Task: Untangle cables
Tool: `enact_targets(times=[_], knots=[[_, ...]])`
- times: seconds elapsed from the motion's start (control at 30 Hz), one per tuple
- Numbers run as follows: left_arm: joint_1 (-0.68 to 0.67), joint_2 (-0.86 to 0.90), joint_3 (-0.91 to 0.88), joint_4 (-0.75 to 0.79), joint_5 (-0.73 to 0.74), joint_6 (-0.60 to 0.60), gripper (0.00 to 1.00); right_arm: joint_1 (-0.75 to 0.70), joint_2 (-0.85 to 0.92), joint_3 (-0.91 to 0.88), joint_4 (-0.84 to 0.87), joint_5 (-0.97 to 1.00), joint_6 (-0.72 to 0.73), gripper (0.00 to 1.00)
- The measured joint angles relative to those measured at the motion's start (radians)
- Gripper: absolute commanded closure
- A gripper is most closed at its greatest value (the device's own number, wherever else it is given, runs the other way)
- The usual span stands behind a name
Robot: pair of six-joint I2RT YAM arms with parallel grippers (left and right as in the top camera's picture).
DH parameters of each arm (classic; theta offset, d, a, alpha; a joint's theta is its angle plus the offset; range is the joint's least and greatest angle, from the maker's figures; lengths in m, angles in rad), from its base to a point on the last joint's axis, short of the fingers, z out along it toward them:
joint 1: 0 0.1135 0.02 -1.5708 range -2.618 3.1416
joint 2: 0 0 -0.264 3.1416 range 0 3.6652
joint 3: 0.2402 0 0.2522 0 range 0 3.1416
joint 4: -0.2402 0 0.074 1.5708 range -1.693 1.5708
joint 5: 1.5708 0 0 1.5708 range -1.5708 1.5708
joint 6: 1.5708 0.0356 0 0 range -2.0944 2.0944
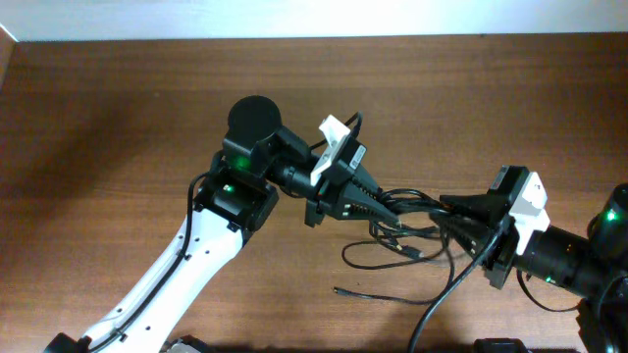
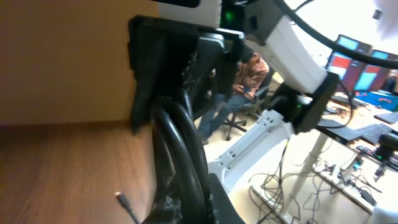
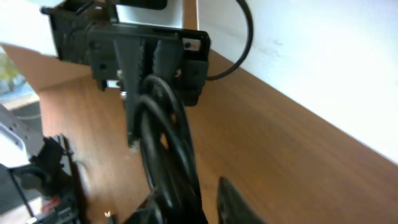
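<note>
Two arms meet right of centre over table (image 1: 118,127), cables (image 1: 417,206) bunched betw them, loose loops trailing on near side. L gripper (image 1: 378,203) clamped tight on cables. R gripper (image 1: 459,214) fingers around same bunch, can't tell if closed.

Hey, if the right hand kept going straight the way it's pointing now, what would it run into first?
The cables bunched right at its fingertips. Beyond them, most likely the left hand facing it, though depth is unclear.
</note>
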Motion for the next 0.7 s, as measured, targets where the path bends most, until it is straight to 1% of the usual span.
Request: enact_targets(times=[0.03,0.07,0.1,0.17,0.2,0.3,0.37,0.53,0.63,0.67,0.7], knots=[[0.0,0.0,0.0,0.0,-0.001,0.0,1.0,0.0,0.0,0.0,0.001,-0.002,0.0,0.8],[0.0,0.001,0.0,0.0,-0.005,0.0,1.0,0.0,0.0,0.0,0.001,-0.001,0.0,0.76],[0.0,0.001,0.0,0.0,-0.007,0.0,1.0,0.0,0.0,0.0,0.001,-0.001,0.001,0.66],[0.0,0.001,0.0,0.0,-0.011,0.0,1.0,0.0,0.0,0.0,0.003,-0.001,0.008,0.54],[0.0,0.001,0.0,0.0,-0.015,0.0,1.0,0.0,0.0,0.0,0.004,-0.001,0.002,0.52],[-0.001,0.001,0.0,0.0,-0.021,0.0,1.0,0.0,0.0,0.0,0.005,-0.001,0.002,0.51],[-0.001,0.001,0.0,0.0,-0.023,0.0,1.0,0.0,0.0,0.0,0.005,-0.001,0.002,0.53],[-0.001,0.001,0.0,0.0,-0.026,0.0,1.0,0.0,0.0,0.0,0.006,0.0,0.004,0.75],[-0.001,0.001,0.0,0.0,-0.026,0.0,1.0,0.0,0.0,0.0,0.008,0.003,0.005,0.92],[-0.001,0.001,0.0,-0.001,-0.031,0.0,1.0,0.0,0.0,0.0,0.006,0.002,0.002,0.96],[0.002,0.001,0.0,-0.002,-0.034,0.0,1.0,0.0,-0.001,0.0,0.007,0.002,-0.001,0.96]])
